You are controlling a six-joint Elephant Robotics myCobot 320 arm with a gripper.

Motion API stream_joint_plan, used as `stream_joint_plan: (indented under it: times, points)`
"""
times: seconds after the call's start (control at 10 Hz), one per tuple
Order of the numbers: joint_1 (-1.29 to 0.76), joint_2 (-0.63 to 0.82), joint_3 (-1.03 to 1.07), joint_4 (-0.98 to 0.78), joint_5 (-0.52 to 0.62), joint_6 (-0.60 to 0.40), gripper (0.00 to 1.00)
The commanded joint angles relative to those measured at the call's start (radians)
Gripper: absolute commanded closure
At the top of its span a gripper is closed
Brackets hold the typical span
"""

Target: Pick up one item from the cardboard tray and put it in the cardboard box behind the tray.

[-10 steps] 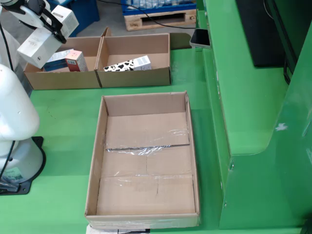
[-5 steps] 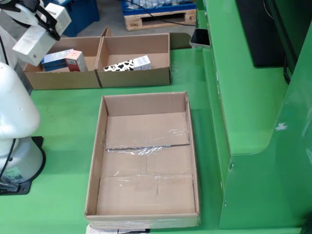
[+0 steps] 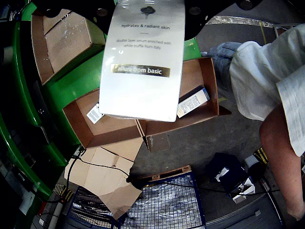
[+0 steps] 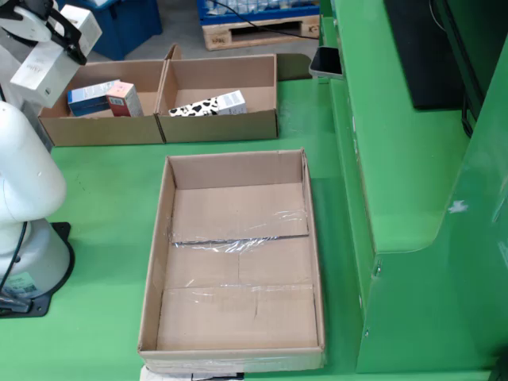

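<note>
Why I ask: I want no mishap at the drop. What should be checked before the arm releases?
1. Grip: the gripper holds the white carton clear of everything. Ok.
2. Position: the carton hangs near the left compartment in the fixed view; whether it is squarely over it, cannot tell.
3. Room: that compartment already holds a blue carton and another beside it. Enough bare floor: cannot tell.
4. People: a person stands right beside the box in the wrist view. Not ok.
5. Tray: nothing in it. Ok.
</note>
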Motion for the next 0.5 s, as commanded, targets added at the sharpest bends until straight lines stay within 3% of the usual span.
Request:
stream_joint_plan:
  times: [0.0, 0.4]
  points:
    - [0.107, 0.072, -0.038, 0.013, -0.020, 0.034, 1.00]
    - [0.174, 0.100, -0.097, 0.034, -0.024, 0.035, 1.00]
